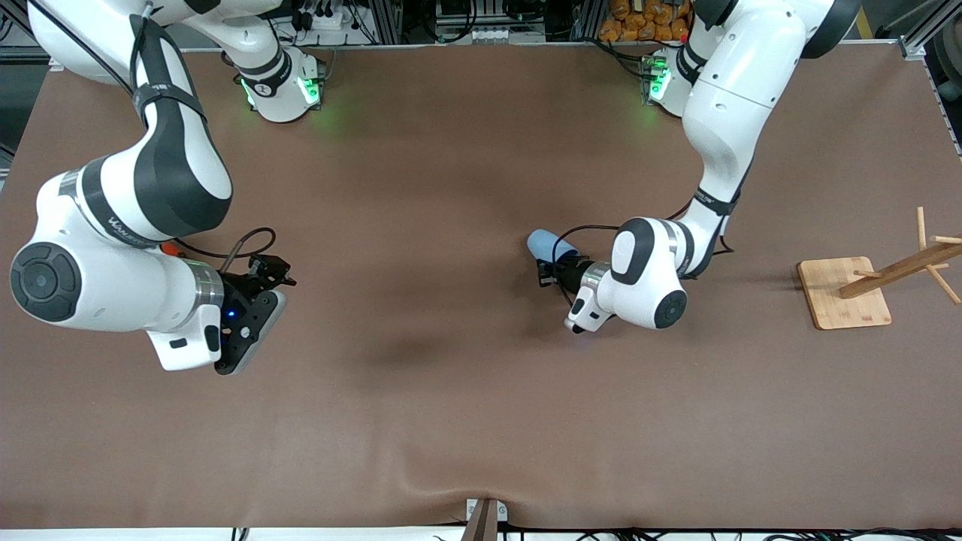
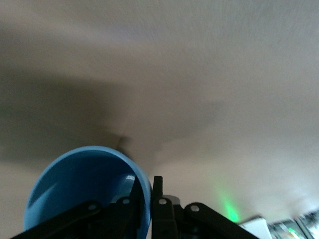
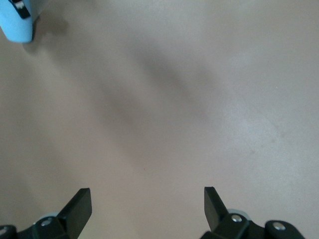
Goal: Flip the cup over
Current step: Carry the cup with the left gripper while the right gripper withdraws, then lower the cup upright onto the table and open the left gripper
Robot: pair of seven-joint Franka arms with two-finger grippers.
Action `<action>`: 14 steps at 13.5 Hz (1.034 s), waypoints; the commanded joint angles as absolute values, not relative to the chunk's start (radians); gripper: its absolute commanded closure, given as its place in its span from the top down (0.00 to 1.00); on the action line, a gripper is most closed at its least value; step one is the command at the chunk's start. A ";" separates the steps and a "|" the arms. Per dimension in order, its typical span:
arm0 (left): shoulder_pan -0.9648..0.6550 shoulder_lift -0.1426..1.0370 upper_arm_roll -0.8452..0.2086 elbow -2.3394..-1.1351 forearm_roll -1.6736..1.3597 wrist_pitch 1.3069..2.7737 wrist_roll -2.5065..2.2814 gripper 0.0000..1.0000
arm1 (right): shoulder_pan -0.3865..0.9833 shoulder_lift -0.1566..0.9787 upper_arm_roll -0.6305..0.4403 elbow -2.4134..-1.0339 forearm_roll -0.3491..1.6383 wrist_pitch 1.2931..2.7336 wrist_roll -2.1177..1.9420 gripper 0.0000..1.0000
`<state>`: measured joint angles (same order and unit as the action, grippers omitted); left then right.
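Note:
The small light-blue cup (image 1: 547, 243) is held on its side in my left gripper (image 1: 558, 263), low over the middle of the table. In the left wrist view the cup (image 2: 84, 184) shows its darker blue inside, and my left gripper (image 2: 148, 188) is shut on its rim wall, one finger inside and one finger (image 2: 158, 199) outside. My right gripper (image 1: 252, 323) hangs open and empty over bare table toward the right arm's end. In the right wrist view the right gripper (image 3: 147, 199) is wide open, and the cup (image 3: 17, 22) shows in a corner.
A wooden rack on a square bamboo base (image 1: 842, 294) stands toward the left arm's end of the table. A bit of something orange (image 1: 170, 246) peeks out from under the right arm's wrist. The brown table cover (image 1: 451, 391) is wrinkled at its near edge.

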<state>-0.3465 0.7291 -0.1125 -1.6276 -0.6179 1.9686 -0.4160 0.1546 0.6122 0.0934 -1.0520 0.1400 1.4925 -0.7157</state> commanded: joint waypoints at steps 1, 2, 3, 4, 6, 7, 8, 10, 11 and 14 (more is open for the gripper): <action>-0.328 0.654 -0.095 -1.632 -0.446 1.968 -0.449 0.00 | 0.095 0.587 0.098 -1.078 0.150 1.489 -0.759 1.00; -0.307 0.619 -0.086 -1.632 -0.389 1.970 -0.449 0.00 | 0.057 0.591 0.098 -1.077 0.150 1.502 -0.800 1.00; -0.279 0.582 -0.083 -1.631 -0.350 1.976 -0.449 0.00 | 0.029 0.591 0.098 -1.075 0.149 1.538 -0.849 1.00; -0.249 0.554 -0.075 -1.629 -0.319 1.982 -0.449 0.00 | 0.015 0.589 0.098 -1.075 0.150 1.570 -0.871 1.00; -0.226 0.528 -0.052 -1.624 -0.209 1.996 -0.451 0.00 | 0.011 0.577 0.095 -1.075 0.149 1.542 -0.804 1.00; -0.225 0.526 -0.029 -1.626 -0.128 2.022 -0.469 0.00 | 0.008 0.549 0.094 -1.077 0.149 1.510 -0.725 1.00; -0.224 0.528 -0.019 -1.629 -0.042 2.054 -0.501 0.00 | -0.009 0.526 0.087 -1.077 0.147 1.484 -0.639 1.00; -0.207 0.531 -0.018 -1.637 0.095 2.129 -0.590 0.00 | -0.020 0.454 0.072 -1.080 0.138 1.418 -0.470 1.00; -0.196 0.535 -0.018 -1.638 0.129 2.155 -0.616 0.00 | -0.012 0.410 0.061 -1.084 0.115 1.387 -0.310 1.00; -0.195 0.538 -0.020 -1.692 0.141 2.224 -0.626 0.00 | -0.002 0.299 0.067 -1.143 0.101 1.295 0.079 1.00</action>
